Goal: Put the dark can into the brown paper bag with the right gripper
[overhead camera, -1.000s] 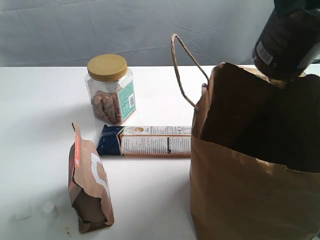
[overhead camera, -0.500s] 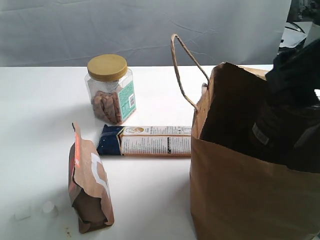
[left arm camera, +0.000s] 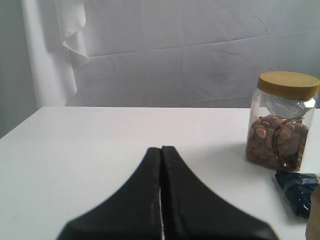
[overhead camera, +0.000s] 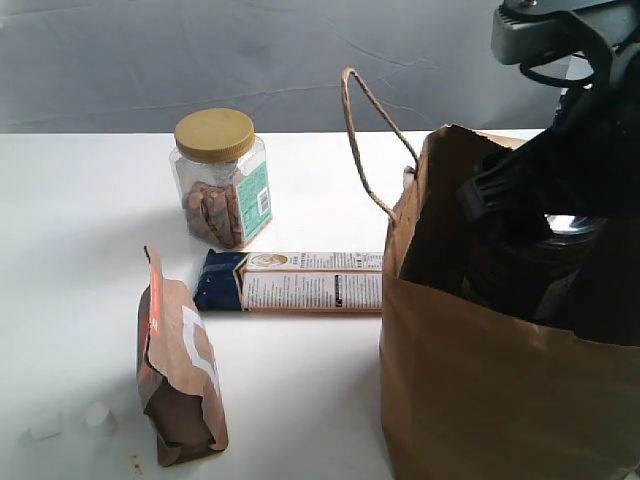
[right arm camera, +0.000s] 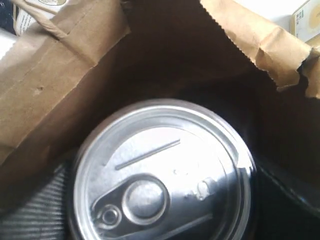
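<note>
White tabletop is occupied by the brown paper bag; the dark can has been lowered into its mouth. It is still clamped by the right gripper, so release remains.

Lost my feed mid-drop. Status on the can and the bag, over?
Left gripper shut, empty. Right gripper down in the brown paper bag, shut on the dark can, silver top up. No obstruction visible in the bag mouth.
</note>
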